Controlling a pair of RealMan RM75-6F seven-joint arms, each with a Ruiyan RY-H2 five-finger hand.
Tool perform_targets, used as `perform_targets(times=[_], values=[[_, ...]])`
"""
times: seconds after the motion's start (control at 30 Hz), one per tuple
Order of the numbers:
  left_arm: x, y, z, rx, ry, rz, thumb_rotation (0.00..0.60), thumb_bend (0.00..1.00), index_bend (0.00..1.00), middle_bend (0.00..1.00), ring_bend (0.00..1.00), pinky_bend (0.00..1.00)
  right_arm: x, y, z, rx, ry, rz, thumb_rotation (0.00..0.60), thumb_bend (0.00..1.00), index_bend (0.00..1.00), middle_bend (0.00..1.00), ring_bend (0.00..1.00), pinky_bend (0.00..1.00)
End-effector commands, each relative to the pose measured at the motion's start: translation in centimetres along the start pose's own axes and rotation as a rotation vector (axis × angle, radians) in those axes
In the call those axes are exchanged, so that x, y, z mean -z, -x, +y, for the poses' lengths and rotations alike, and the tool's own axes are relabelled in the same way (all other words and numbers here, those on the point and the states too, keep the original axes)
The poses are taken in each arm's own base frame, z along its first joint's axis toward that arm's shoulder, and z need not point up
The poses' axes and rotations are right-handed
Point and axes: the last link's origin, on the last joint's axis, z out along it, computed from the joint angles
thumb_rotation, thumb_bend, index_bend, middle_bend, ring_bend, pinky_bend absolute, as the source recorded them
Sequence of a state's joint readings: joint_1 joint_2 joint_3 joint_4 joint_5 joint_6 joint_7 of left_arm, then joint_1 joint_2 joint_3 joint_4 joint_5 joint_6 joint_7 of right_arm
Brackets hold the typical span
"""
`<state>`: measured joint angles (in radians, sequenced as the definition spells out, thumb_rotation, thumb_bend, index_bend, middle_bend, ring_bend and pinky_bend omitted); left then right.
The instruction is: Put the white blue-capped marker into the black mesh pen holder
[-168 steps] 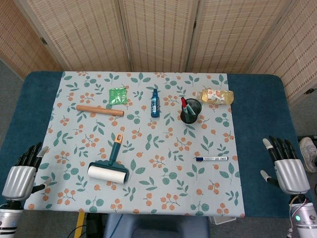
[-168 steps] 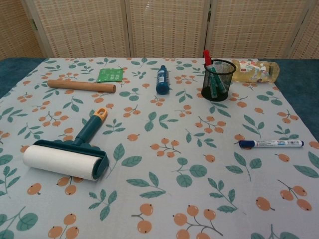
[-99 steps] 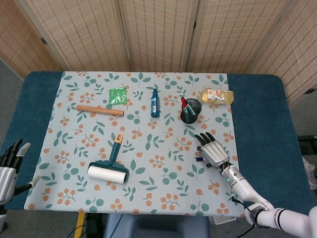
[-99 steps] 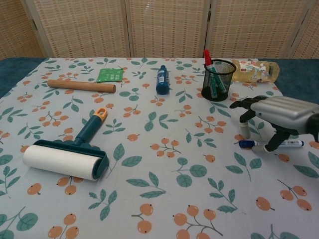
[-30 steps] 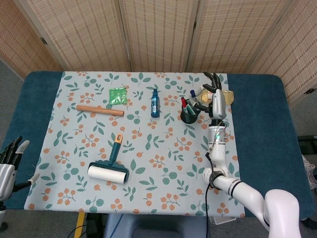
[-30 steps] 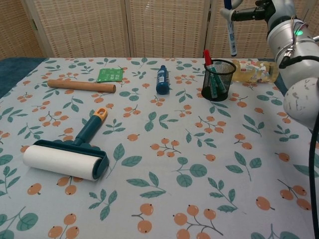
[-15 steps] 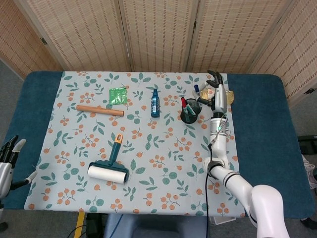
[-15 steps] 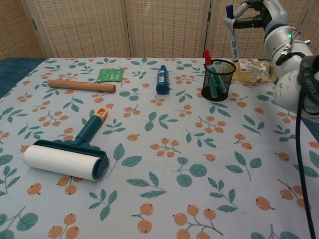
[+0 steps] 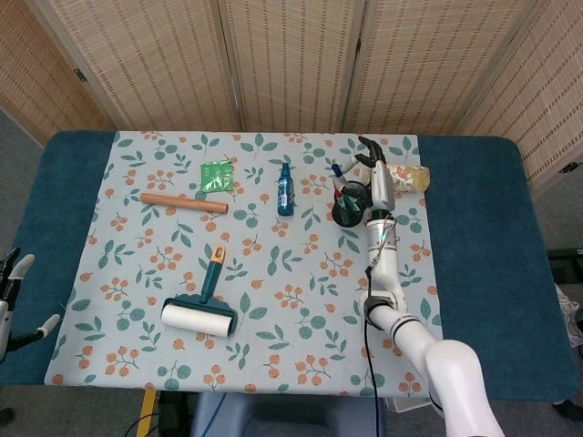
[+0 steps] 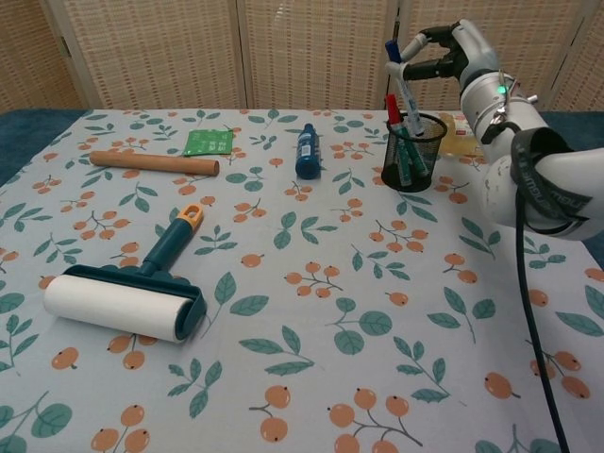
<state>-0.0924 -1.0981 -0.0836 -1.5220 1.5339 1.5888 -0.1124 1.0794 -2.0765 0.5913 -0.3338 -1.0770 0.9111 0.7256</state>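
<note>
The black mesh pen holder (image 10: pixel 416 157) (image 9: pixel 352 213) stands at the back right of the floral cloth, with a red-capped marker (image 10: pixel 391 102) and green pens in it. My right hand (image 10: pixel 445 55) (image 9: pixel 373 169) hovers above it and pinches the white blue-capped marker (image 10: pixel 404 92) (image 9: pixel 337 171) near its top. The marker is tilted, cap up and to the left, and its lower end dips inside the holder's rim. My left hand (image 9: pixel 9 293) shows only at the bottom left edge of the head view, off the table, fingers apart and holding nothing.
A lint roller (image 9: pixel 202 309) lies front left, a wooden rod (image 9: pixel 182 202) and a green packet (image 9: pixel 217 173) at the back left. A blue bottle (image 9: pixel 285 189) lies left of the holder, and a yellow bottle (image 9: pixel 406 177) lies behind my right hand.
My right hand has carried the marker left and down, from right of the holder to over it; the marker's lower end now sits inside the rim. The left hand slid further out of view.
</note>
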Motion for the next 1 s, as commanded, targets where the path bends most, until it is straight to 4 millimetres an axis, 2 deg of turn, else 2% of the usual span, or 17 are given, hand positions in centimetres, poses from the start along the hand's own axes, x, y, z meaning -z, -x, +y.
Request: perform_targets(times=[0.03,0.13,0.23,0.37,0.47,0.53,0.63,0.67,0.8,0.87,1.0], values=[[0.0,0.0,0.0,0.000,0.001,0.002,0.600,0.21,0.00,0.00,0.00,0.22,0.2,-0.4,0.6,0.083,0.000,-0.019,0.600,0.19,0.29,0.01,0.00,0.00],[0.1,0.0,0.2,-0.003,0.009,0.002,0.600,0.21,0.00,0.00,0.00,0.22,0.2,-1.4,0.7,0.091,-0.009,-0.009,0.600,0.16,0.12,0.00,0.00,0.00],[0.0,0.3,0.4,-0.005,0.012,-0.006,0.600,0.21,0.00,0.00,0.00,0.22,0.4,-2.9,0.4,0.084,-0.047,0.024,0.600,0.16,0.05,0.00,0.00,0.00],[-0.2,0.6,0.6,-0.013,0.016,-0.016,0.600,0.21,0.00,0.00,0.00,0.22,1.7,-6.0,-0.5,0.079,-0.151,0.079,0.600,0.16,0.04,0.00,0.00,0.00],[-0.2,0.9,0.8,-0.017,0.023,-0.024,0.600,0.21,0.00,0.00,0.00,0.22,3.7,-8.9,-1.6,0.099,-0.225,0.081,0.600,0.16,0.04,0.00,0.00,0.00],[-0.2,1.0,1.0,-0.021,0.029,-0.024,0.600,0.21,0.00,0.00,0.00,0.22,5.9,-10.7,-2.1,0.179,-0.266,0.019,0.600,0.16,0.04,0.00,0.00,0.00],[-0.2,1.1,1.3,-0.021,0.036,-0.026,0.600,0.21,0.00,0.00,0.00,0.22,9.7,-13.2,-2.1,0.395,-0.274,-0.129,0.600,0.16,0.04,0.00,0.00,0.00],[-0.2,1.1,1.3,-0.024,0.037,-0.027,0.600,0.21,0.00,0.00,0.00,0.22,11.4,-14.1,-1.6,0.505,-0.257,-0.201,0.600,0.16,0.04,0.00,0.00,0.00],[-0.1,1.3,1.6,-0.039,0.033,-0.035,0.600,0.21,0.00,0.00,0.00,0.22,15.8,-17.4,0.0,0.880,-0.182,-0.334,0.600,0.17,0.04,0.00,0.00,0.00],[-0.1,1.5,1.8,-0.051,0.037,-0.039,0.600,0.21,0.00,0.00,0.00,0.22,18.1,-18.8,1.0,1.015,-0.125,-0.346,0.600,0.18,0.04,0.00,0.00,0.00],[0.0,2.1,2.2,-0.065,0.053,-0.058,0.600,0.21,0.00,0.00,0.00,0.22,22.2,-20.5,3.4,1.140,-0.035,-0.303,0.600,0.19,0.04,0.00,0.00,0.00]])
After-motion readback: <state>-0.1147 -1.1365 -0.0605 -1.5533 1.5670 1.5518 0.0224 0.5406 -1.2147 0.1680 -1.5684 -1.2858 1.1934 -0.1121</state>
